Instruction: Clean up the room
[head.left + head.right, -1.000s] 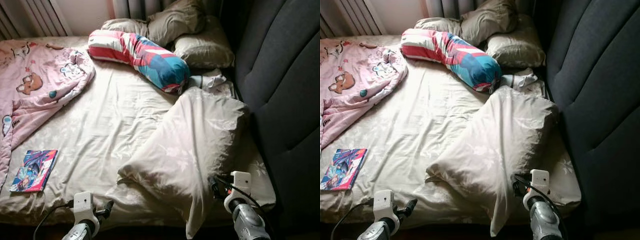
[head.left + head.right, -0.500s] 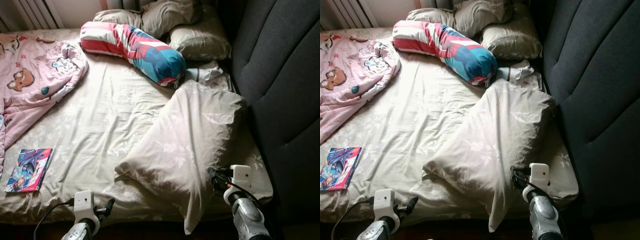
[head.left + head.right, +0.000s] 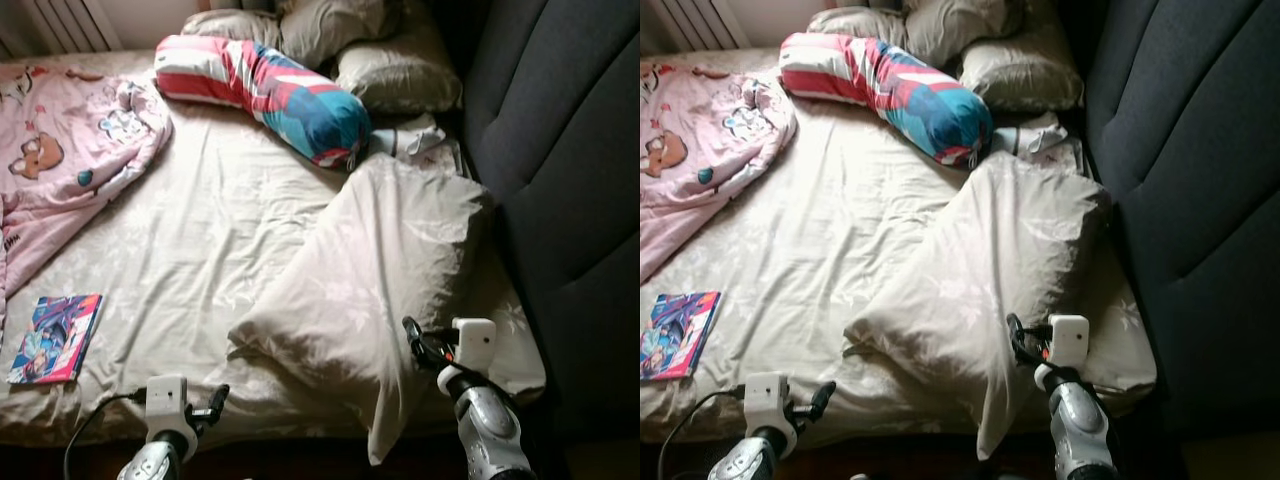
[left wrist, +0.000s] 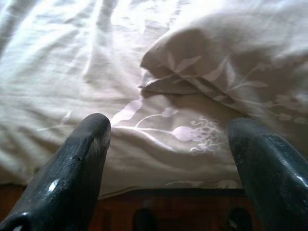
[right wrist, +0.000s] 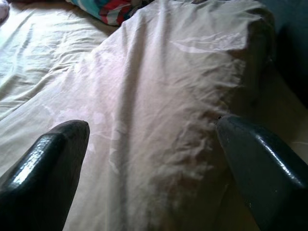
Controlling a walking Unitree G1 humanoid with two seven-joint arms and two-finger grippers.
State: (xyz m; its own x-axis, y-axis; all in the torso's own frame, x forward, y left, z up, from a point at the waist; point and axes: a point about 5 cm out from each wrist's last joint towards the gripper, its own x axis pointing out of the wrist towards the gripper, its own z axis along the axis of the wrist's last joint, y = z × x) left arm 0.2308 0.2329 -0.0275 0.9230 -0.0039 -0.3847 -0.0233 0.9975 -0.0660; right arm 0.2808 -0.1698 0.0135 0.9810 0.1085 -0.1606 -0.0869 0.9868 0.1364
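A large beige pillow (image 3: 385, 275) lies slanted on the right side of the bed (image 3: 200, 240), its corner hanging over the front edge. My right gripper (image 3: 412, 338) stands open at the pillow's near right edge; in its wrist view the fingers (image 5: 45, 173) straddle the pillow (image 5: 159, 110). My left gripper (image 3: 217, 400) is open at the bed's front edge, left of the pillow's corner (image 4: 163, 72). A striped red, white and blue bolster (image 3: 265, 95) lies at the head. A pink blanket (image 3: 60, 165) is bunched at the left. A colourful book (image 3: 55, 338) lies near the front left.
A dark padded headboard (image 3: 570, 170) rises along the right side. Two beige pillows (image 3: 400, 75) sit at the far end. Crumpled white cloth and papers (image 3: 415, 140) lie between the bolster and the headboard. Dark floor (image 4: 144, 211) shows below the bed's edge.
The camera has shifted, so the scene sits a little higher and left. My right gripper has risen and moved in toward the pillow's edge. The left gripper has barely moved.
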